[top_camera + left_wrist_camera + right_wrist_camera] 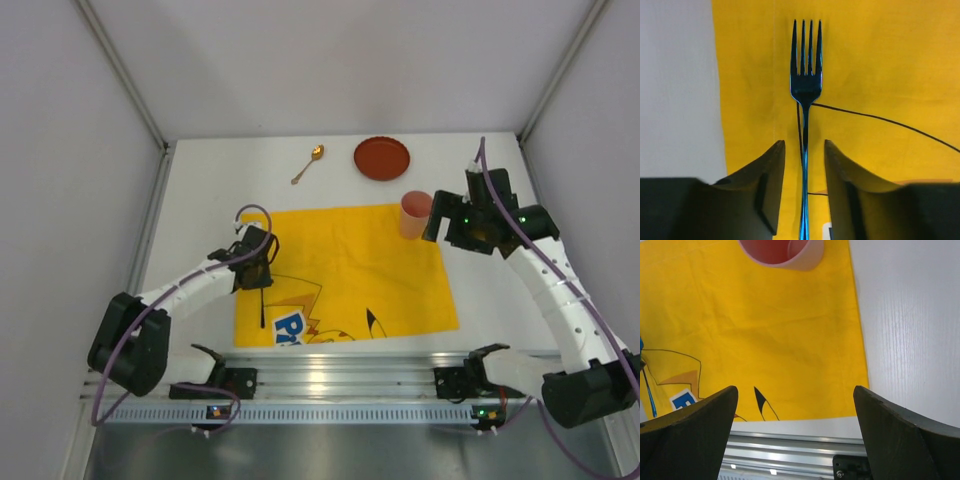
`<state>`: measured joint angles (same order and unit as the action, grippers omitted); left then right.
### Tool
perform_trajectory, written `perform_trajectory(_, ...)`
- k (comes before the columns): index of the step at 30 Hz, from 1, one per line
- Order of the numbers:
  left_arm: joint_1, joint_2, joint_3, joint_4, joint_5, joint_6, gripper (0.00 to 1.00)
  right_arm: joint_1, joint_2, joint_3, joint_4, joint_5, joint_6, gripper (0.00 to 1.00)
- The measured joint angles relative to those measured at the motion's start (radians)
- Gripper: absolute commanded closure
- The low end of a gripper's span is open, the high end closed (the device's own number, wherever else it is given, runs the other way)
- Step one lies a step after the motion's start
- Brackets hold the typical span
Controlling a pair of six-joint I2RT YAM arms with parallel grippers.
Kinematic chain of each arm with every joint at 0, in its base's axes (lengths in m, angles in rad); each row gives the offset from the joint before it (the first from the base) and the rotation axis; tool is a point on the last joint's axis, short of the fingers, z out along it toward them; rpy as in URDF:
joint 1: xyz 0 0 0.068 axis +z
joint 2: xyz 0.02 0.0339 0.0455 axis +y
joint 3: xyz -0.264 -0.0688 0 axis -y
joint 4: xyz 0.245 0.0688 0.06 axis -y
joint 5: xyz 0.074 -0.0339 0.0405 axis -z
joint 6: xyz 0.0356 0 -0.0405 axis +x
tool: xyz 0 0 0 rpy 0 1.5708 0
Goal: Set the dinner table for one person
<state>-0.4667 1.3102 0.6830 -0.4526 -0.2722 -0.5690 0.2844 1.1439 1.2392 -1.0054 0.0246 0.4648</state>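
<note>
The dinner table carries a yellow cloth, which lies just short of its near aluminium rail. The cloth's cartoon print is only partly readable from above.

The left gripper sits over the cloth's left strip. Its fingers stand slightly apart, with a sliver of yellow showing on each side of the fork, so it has let go. The right gripper hangs spread wide and empty by the cloth's far right corner.

A red plate rests on bare table beyond the cloth's far edge. A pink cup stands on the cloth's far right corner, and the right wrist view cuts it off at the rim.

The fork lies along the cloth's left edge. From above, only its handle shows as a thin dark line, the rest hidden under the gripper.

A gold spoon lies beyond the cloth's far edge, its detail too small to make out.
</note>
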Motion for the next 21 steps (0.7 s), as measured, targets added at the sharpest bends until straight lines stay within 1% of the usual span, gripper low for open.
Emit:
perform_trajectory(2, -0.001, 0.023, 0.014, -0.008, -0.011, 0.011, 0.45, 0.0, -0.023, -0.035, 0.003, 0.002, 0.001, 0.0)
perform_trajectory(3, -0.001, 0.031, 0.03, -0.02, -0.018, 0.021, 0.38, 0.0, -0.033, -0.051, 0.002, 0.002, 0.003, 0.0)
perform_trajectory(4, -0.001, 0.035, 0.054, -0.037, -0.028, 0.031, 0.36, 0.0, -0.04, -0.068, 0.002, 0.003, 0.005, 0.0)
perform_trajectory(6, -0.001, 0.048, 0.142, -0.058, -0.05, 0.058, 0.26, 0.0, -0.049, -0.088, 0.002, 0.006, 0.011, 0.0)
perform_trajectory(8, -0.001, 0.083, 0.274, -0.064, -0.072, 0.097, 0.25, 0.0, -0.05, -0.099, 0.003, 0.009, 0.017, 0.0)
perform_trajectory(9, 0.0, 0.12, 0.364, -0.055, -0.084, 0.123, 0.25, 0.0, -0.051, -0.103, 0.005, 0.01, 0.019, 0.0)
perform_trajectory(11, 0.006, 0.252, 0.591, -0.038, -0.084, 0.185, 0.3, 0.0, -0.051, -0.108, 0.014, 0.01, 0.026, 0.0)
perform_trajectory(12, 0.01, 0.327, 0.709, -0.021, -0.082, 0.212, 0.34, 0.0, -0.049, -0.108, 0.013, 0.011, 0.029, 0.0)
perform_trajectory(13, 0.016, 0.434, 0.866, -0.003, -0.076, 0.243, 0.39, 0.0, -0.048, -0.107, 0.012, 0.012, 0.03, 0.0)
perform_trajectory(14, 0.02, 0.535, 1.001, -0.002, -0.068, 0.266, 0.4, 0.0, -0.046, -0.106, 0.011, 0.013, 0.032, 0.0)
perform_trajectory(15, 0.027, 0.669, 1.188, 0.013, -0.055, 0.294, 0.39, 0.0, -0.042, -0.106, 0.01, 0.016, 0.034, 0.0)
perform_trajectory(16, 0.032, 0.75, 1.294, 0.028, -0.043, 0.313, 0.37, 0.0, -0.04, -0.106, 0.009, 0.019, 0.035, 0.0)
perform_trajectory(17, 0.042, 0.872, 1.441, 0.037, -0.014, 0.328, 0.31, 0.0, -0.037, -0.106, 0.008, 0.023, 0.037, 0.0)
perform_trajectory(18, 0.053, 0.952, 1.521, 0.061, 0.018, 0.332, 0.28, 0.0, -0.036, -0.106, 0.006, 0.025, 0.038, 0.0)
perform_trajectory(19, 0.063, 1.007, 1.564, 0.082, 0.048, 0.329, 0.24, 0.0, -0.035, -0.106, 0.001, 0.027, 0.043, 0.0)
perform_trajectory(21, 0.092, 1.107, 1.608, 0.112, 0.108, 0.308, 0.18, 0.0, -0.035, -0.106, -0.014, 0.028, 0.052, 0.0)
